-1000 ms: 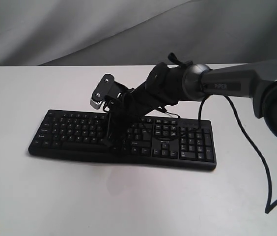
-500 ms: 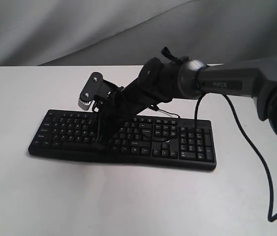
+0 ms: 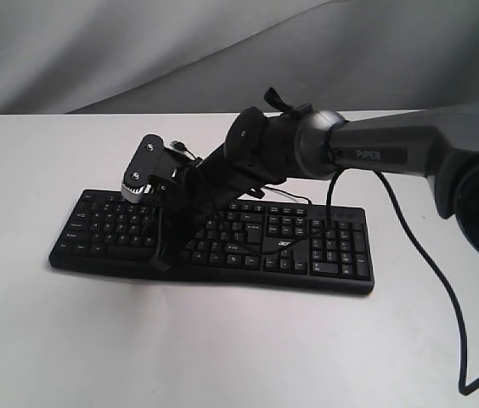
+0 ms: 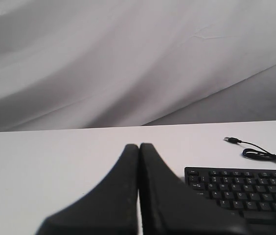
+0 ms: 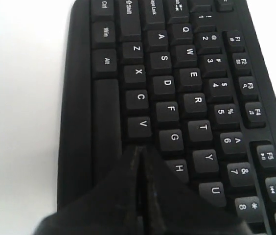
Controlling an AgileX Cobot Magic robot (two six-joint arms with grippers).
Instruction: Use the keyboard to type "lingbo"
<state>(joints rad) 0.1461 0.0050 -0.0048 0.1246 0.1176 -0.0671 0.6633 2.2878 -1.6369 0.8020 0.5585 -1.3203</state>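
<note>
- Exterior: we see the keyboard [image 3: 307, 246] flat on the white table [image 3: 53, 340]. The right gripper [image 3: 161, 262] reaches in from 3 o'clock, its tip at the front rows.
- Left wrist: our left gripper [image 4: 139, 147] has its jaws pressed together, apart from the keyboard [image 4: 236, 188]; the cable plug [image 4: 232, 140] shows plainly.
- Right wrist: jaws together, tip just past the V key [image 5: 141, 125]; only here can we read the legends.
</note>
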